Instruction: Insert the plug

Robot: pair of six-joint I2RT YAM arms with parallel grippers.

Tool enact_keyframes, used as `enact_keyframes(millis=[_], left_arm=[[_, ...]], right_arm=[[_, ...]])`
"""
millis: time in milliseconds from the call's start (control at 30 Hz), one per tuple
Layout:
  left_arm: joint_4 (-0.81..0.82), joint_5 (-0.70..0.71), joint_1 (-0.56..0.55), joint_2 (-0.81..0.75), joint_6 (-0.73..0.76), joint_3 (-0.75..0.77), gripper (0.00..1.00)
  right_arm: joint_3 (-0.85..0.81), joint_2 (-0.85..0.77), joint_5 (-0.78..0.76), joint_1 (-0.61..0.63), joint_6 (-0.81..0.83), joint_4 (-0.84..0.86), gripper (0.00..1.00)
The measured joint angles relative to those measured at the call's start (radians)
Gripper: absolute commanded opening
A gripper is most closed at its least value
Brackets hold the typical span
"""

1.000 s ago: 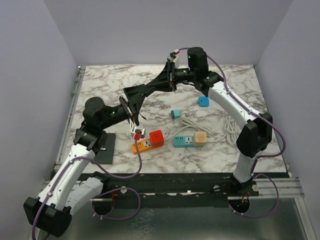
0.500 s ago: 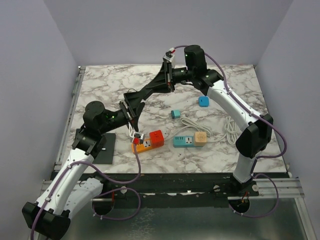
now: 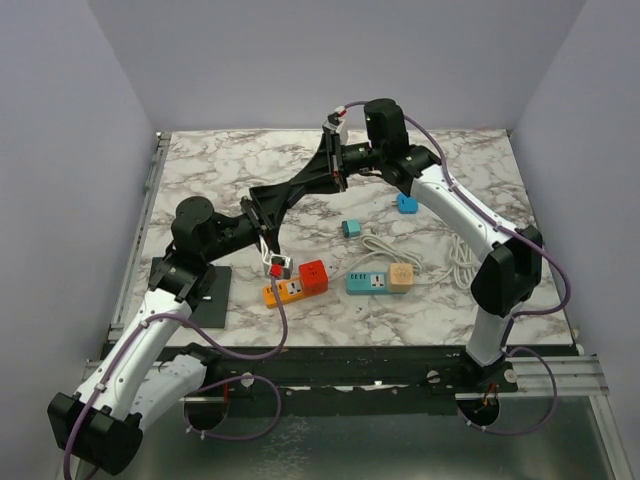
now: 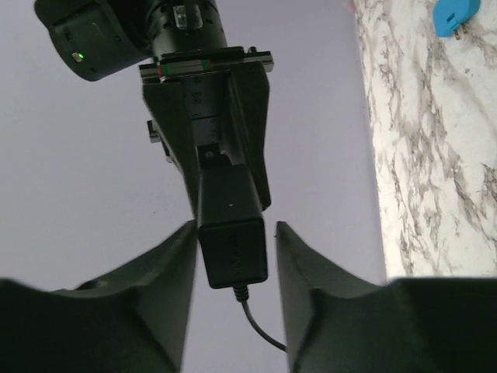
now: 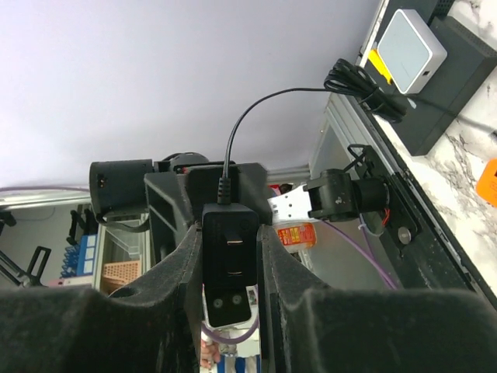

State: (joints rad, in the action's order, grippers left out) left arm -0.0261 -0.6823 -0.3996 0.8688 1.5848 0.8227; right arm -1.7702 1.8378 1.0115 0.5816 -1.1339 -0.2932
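Marble-patterned desk (image 3: 200, 170) lies well below both tools, which meet in mid-air (a handover, by the look of it). Under the left tool (image 4: 233, 227) sits an orange-and-red power strip (image 3: 295, 283), with a teal power strip (image 3: 375, 282) beside it; the plug is in neither. The right tool (image 5: 227, 233) is clamped on the black plug adapter (image 5: 228, 260), its cable (image 5: 233, 132) trailing away. The left tool's fingers straddle that adapter, narrowly spread with a gap on one side, not gripping. Transfer, descent and insertion all remain.
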Motion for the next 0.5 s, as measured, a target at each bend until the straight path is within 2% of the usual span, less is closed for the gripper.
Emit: enact_keyframes(millis=[100,133,200,267,400,500], left_arm=[[0.015,0.003,0.0,0.002,-0.02,0.004,0.18],[0.018,0.003,0.0,0.002,-0.027,0.004,0.14],[0.026,0.003,0.0,0.002,-0.043,0.004,0.01],[0.032,0.003,0.0,0.002,-0.053,0.004,0.0],[0.032,0.007,0.0,0.002,-0.091,0.006,0.0],[0.017,0.029,0.0,0.005,-0.181,0.035,0.0]], right_arm=[[0.005,0.0,0.002,0.002,-0.012,0.013,0.01],[0.006,0.0,0.003,0.002,-0.016,0.019,0.04],[0.006,0.0,0.006,0.002,-0.018,0.035,0.29],[0.008,-0.001,0.006,0.002,-0.022,0.039,0.54],[0.01,-0.002,0.012,-0.002,-0.001,0.021,0.97],[0.004,-0.005,0.013,-0.023,0.063,-0.038,1.0]])
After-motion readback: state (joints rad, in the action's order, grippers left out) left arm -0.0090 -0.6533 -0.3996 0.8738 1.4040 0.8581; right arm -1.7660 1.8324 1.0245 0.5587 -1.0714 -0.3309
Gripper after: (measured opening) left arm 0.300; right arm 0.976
